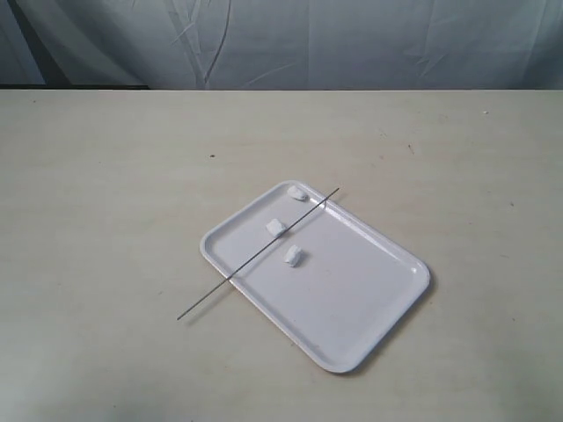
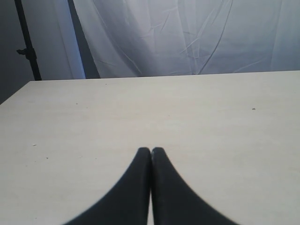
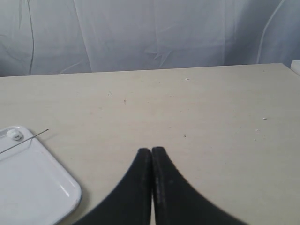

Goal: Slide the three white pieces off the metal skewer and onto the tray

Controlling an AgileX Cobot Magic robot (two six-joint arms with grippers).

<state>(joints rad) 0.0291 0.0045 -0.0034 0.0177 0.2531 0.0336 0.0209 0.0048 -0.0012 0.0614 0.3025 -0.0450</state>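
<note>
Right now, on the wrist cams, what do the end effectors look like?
Both alike: left end effector and right end effector have two matte black fingers, broad at the base, curving to narrow rounded tips. No cables or markings visible; arms out of frame.

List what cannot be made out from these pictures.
- Exterior view: both arms are outside the frame; too small to tell whether the middle white piece touches the metal skewer.
- Right wrist view: the picture's edges cut off the tray; only the corner white piece and the skewer's tip show past the shut right gripper.
- Left wrist view: only the shut left gripper and table; the tray is out of frame.
</note>
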